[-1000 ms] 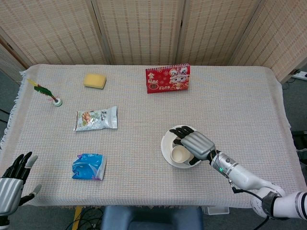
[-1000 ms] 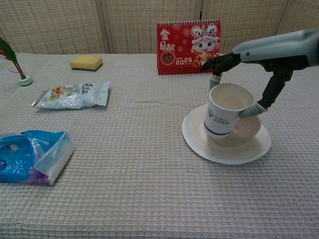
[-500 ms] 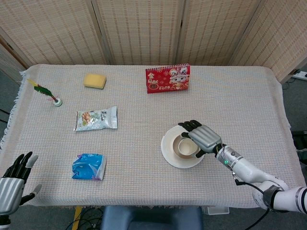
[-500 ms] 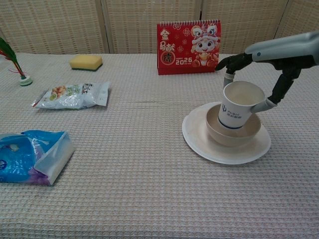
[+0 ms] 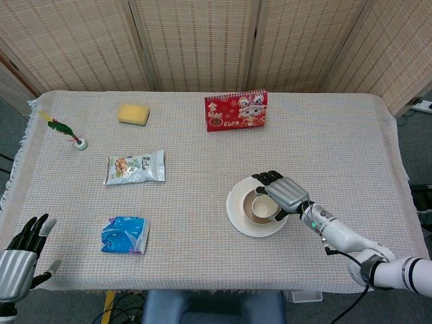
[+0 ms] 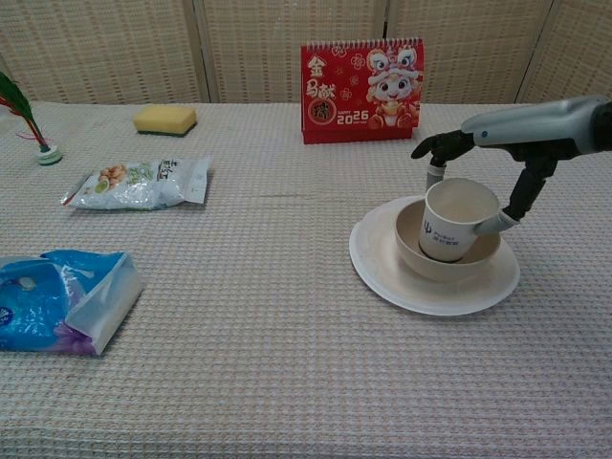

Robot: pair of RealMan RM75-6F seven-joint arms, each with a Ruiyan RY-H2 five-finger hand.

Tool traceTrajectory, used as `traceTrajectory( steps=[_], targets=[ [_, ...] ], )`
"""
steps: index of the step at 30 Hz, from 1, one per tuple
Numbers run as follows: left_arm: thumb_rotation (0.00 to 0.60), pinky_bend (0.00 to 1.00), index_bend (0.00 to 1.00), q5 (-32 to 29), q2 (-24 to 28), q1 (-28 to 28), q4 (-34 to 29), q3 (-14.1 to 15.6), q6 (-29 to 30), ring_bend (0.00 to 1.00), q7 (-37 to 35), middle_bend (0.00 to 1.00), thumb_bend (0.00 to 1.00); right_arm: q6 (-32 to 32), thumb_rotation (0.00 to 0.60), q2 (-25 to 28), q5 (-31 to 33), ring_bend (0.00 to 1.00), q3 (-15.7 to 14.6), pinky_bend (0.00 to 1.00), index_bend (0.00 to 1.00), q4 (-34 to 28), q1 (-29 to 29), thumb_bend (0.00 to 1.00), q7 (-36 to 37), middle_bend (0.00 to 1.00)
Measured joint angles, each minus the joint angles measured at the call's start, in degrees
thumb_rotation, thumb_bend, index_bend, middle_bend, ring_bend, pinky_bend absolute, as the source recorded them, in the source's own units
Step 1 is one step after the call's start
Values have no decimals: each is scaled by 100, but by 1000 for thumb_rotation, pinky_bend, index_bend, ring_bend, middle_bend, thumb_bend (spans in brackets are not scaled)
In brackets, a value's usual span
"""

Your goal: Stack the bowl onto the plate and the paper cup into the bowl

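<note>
White paper cup (image 6: 456, 220) tilted inside beige bowl (image 6: 421, 256) on white plate (image 6: 382, 273).

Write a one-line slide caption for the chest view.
Right hand holds the paper cup in the bowl stacked on the plate, red calendar behind.

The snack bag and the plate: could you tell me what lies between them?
Nothing; in the head view, only bare tablecloth runs from the snack bag to the plate.

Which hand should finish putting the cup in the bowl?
The right hand: it already holds the paper cup in the bowl. The left hand waits open at the table's near-left edge.
</note>
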Motion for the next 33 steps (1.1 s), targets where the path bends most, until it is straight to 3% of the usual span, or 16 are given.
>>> traceTrajectory(
  steps=[12,24,33],
  targets=[
    [600,285,0,-67,2,-18,11,-24,-26,8,-15,69,276,-217,600,-138,48,0,-5,0,416,275,97,259,96,0],
    [600,285,0,-58,13,20,3,-37,84,8,-28,69,276,-591,600,89,411,0,-56,0,231,62,259,150,49,0],
    [600,285,0,-16,11,27,8,-24,111,8,-21,69,276,-428,600,560,439,0,27,0,117,-338,174,103,204,0]
  ],
)
